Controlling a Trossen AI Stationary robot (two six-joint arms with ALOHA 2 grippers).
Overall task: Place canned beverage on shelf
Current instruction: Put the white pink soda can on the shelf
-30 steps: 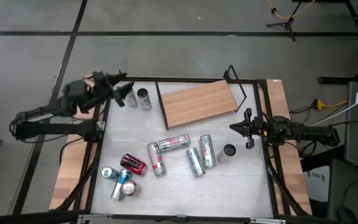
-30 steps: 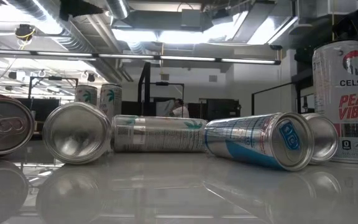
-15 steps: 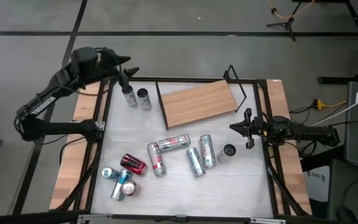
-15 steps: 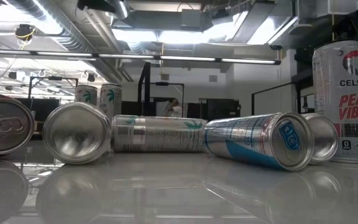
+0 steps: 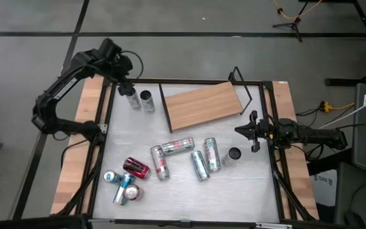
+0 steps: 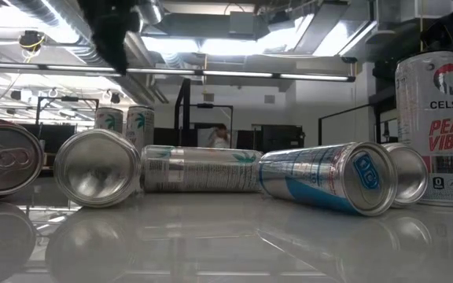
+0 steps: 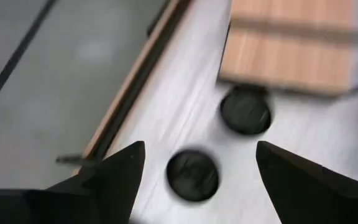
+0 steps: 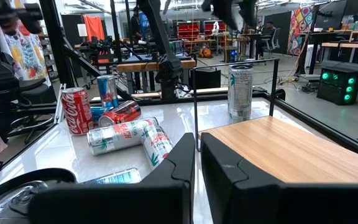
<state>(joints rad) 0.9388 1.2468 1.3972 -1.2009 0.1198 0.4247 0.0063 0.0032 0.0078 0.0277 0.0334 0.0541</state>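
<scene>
Glossy white bench [image 5: 246, 184], rectangular, edged by thin black metal rails with bare pale wood strips along both short sides. At the far middle, the shelf [image 5: 203, 105]: a flat, light-brown wooden board with visible straight grain, lying slightly askew, thin black wire frame showing at its ends. Just beside its left end, two upright cans [image 5: 132, 100] [image 5: 147, 101], slim silver cylinders with dark round tops, standing side by side. Above them, the left hand [image 5: 125, 84], dark and angular, poised with its two wedge-shaped fingers [image 7: 114, 177] spread wide and gripping nothing; seen in the left wrist view, both dark can tops below and between the fingers, one [image 7: 192, 175] nearer, one [image 7: 246, 111] against the board's edge. Across the middle of the bench, a loose scatter of toppled cans: several silver ones with green palm print [image 5: 178, 146], a silver-and-blue one [image 5: 199, 166], a shiny red one [image 5: 136, 168], and a small cluster of blue and red near the front left [image 5: 123, 187]. One more upright can with a dark top [image 5: 234, 154] toward the right. Beside it at the bench's right edge, the right hand [image 5: 250, 131], matte black, fingers pressed fully together and empty. From bench height, ribbed aluminium can bottoms, concave and mirror-bright [image 6: 98, 168], doubled in the polished surface.
</scene>
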